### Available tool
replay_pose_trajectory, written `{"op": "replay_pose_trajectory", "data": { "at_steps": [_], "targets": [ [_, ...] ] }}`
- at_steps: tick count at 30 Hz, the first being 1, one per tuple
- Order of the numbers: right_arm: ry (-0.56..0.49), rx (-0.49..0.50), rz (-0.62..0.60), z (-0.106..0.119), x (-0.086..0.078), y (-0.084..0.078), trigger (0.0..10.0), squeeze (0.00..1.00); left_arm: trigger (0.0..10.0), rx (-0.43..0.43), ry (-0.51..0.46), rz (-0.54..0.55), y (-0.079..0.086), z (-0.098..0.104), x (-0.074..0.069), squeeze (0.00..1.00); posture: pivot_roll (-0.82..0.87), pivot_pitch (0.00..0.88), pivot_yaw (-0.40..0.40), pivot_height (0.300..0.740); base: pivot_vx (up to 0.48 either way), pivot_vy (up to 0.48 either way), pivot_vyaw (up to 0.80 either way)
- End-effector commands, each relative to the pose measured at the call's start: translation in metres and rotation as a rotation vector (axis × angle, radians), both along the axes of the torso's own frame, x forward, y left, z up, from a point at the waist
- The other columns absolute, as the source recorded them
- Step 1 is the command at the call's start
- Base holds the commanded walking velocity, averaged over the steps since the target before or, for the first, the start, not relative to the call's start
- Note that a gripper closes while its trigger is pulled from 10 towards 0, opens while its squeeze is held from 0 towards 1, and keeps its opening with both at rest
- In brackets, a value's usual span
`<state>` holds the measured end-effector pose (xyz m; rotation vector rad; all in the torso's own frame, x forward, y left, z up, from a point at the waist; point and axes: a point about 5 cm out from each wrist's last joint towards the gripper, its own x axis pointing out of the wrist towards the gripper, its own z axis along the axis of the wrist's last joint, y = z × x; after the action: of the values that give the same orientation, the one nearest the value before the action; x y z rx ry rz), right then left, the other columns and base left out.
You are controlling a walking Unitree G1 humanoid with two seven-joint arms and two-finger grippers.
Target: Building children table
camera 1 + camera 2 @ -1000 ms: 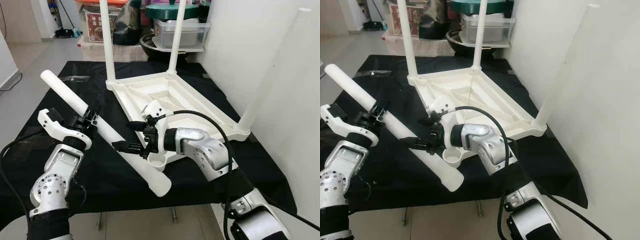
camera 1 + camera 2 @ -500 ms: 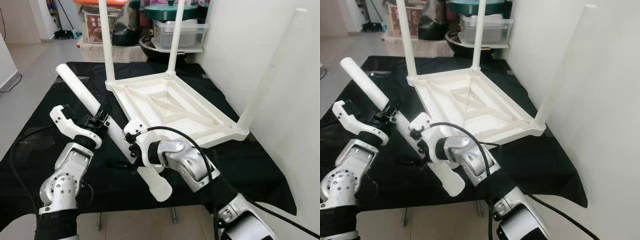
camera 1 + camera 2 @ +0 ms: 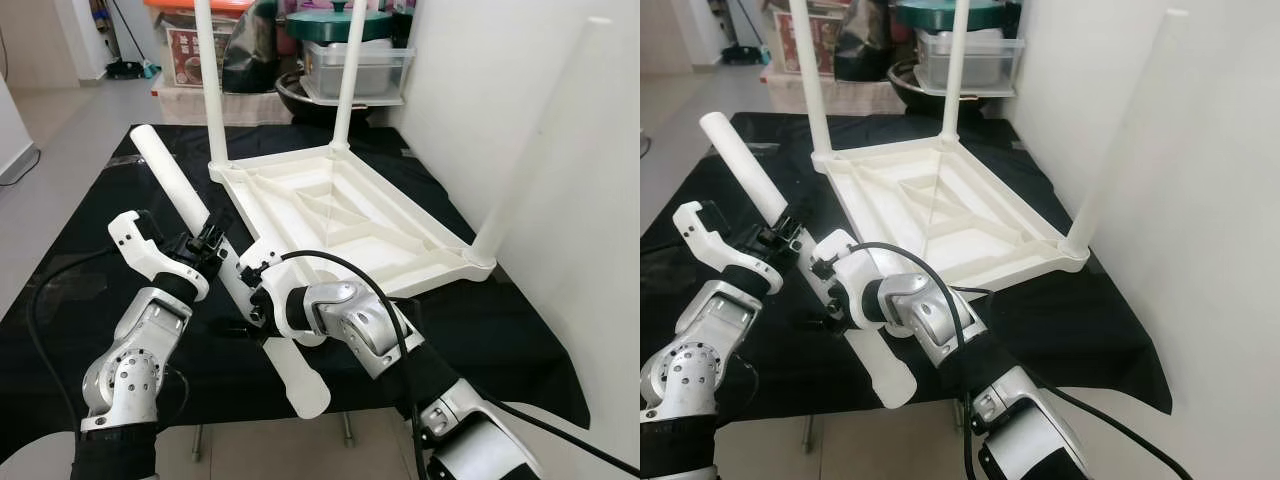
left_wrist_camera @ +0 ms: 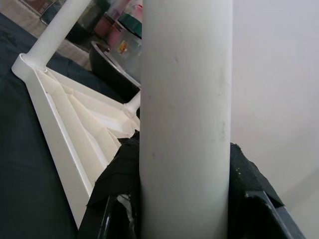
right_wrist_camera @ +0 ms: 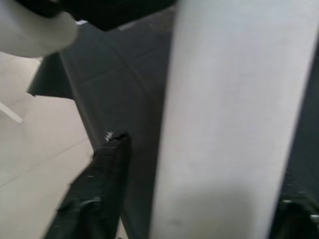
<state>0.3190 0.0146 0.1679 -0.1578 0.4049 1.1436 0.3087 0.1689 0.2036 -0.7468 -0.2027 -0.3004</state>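
Currently only the left gripper clamps the loose long white plastic tube leg (image 3: pixel 232 270), held slanted above the black cloth-covered table (image 3: pixel 80 290).
Left gripper (image 3: pixel 205 238) closed mid-leg; right gripper (image 3: pixel 258 300) open around it just below, toward 5 o'clock. Upturned white plastic tabletop (image 3: pixel 340 215) lies at 2 o'clock. Leg looks light, stiff, smooth, likely slippery; grip mid-shaft.

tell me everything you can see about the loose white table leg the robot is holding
The loose table leg is a long, plain white tube, smooth and matte like plastic, with a rounded end. It is held slanted above the black cloth, its far end raised toward the back left and its near end low past the front edge. The left end effector clamps it about midway and the right end effector is open around it lower down, just beside the upturned white tabletop.
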Motion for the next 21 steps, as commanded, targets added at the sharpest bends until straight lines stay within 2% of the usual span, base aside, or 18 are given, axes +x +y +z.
{"op": "replay_pose_trajectory", "data": {
  "at_steps": [1,6,8,14,15,16,17,20,21],
  "targets": [
    [0.031,-0.007,0.037,-0.007,-0.006,0.005,0.0,0.0,10.0,-0.002,-0.022,-0.06,-0.014,0.003,-0.002,0.0,0.06,0.0,-0.079,0.74,0.0,0.0,0.0],
    [0.007,-0.054,0.042,-0.013,-0.006,-0.001,0.0,0.0,10.0,-0.012,-0.017,-0.081,-0.015,0.001,-0.003,0.0,0.05,0.0,-0.077,0.74,0.0,0.0,0.0],
    [-0.003,-0.084,0.037,-0.018,-0.005,-0.006,0.0,0.0,10.0,0.063,-0.015,-0.061,-0.016,0.001,-0.001,0.0,0.05,0.0,-0.079,0.74,0.0,0.0,0.0],
    [0.006,-0.107,0.04,-0.024,-0.007,-0.01,0.0,0.0,10.0,0.073,-0.006,-0.033,-0.015,-0.001,0.0,0.0,0.05,0.0,-0.081,0.74,0.0,0.0,0.0],
    [0.008,-0.108,0.04,-0.024,-0.007,-0.01,0.0,0.0,10.0,0.076,-0.005,-0.034,-0.015,-0.001,0.0,0.15,0.05,0.0,-0.081,0.74,0.0,0.0,0.0],
    [0.008,-0.108,0.04,-0.024,-0.007,-0.01,0.0,0.0,10.0,0.076,-0.005,-0.034,-0.015,-0.001,0.0,0.15,0.05,0.0,-0.081,0.74,0.0,0.0,0.0],
    [0.011,-0.108,0.035,-0.024,-0.007,-0.012,0.0,0.0,10.0,0.068,-0.008,-0.037,-0.014,-0.002,-0.001,0.96,0.05,0.0,-0.08,0.74,0.0,0.0,0.0],
    [0.012,-0.109,0.031,-0.025,-0.006,-0.012,0.0,0.0,10.0,0.062,-0.01,-0.04,-0.014,-0.002,-0.001,0.96,0.05,0.0,-0.08,0.74,0.0,0.0,0.0],
    [0.012,-0.107,0.022,-0.024,-0.005,-0.014,0.0,0.0,10.0,0.072,-0.026,-0.059,-0.015,0.0,-0.003,1.0,0.05,0.0,-0.08,0.74,0.0,0.0,0.0]
  ]
}}
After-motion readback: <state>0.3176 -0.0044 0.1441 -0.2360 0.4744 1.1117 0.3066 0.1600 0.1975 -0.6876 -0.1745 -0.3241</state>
